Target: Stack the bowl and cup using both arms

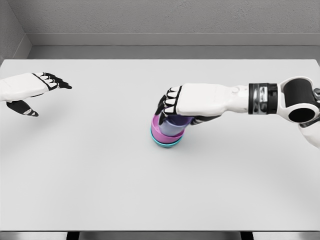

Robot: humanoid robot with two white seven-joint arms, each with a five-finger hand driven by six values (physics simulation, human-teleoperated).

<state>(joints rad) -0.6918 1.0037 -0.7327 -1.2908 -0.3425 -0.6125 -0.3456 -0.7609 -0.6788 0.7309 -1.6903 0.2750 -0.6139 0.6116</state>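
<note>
A teal bowl (163, 142) sits near the middle of the white table (100, 175). A pink bowl (165, 130) is nested in it, and a purple cup (176, 121) stands inside the pink bowl. My right hand (172, 107) reaches in from the right and is curled around the cup from above. It hides the cup's rim. My left hand (47, 90) hovers over the table's far left side, its fingers spread and holding nothing.
The white table ends short of a grey back wall (160, 20). Its front edge (160, 231) runs along the bottom of the view. Nothing else stands on the tabletop.
</note>
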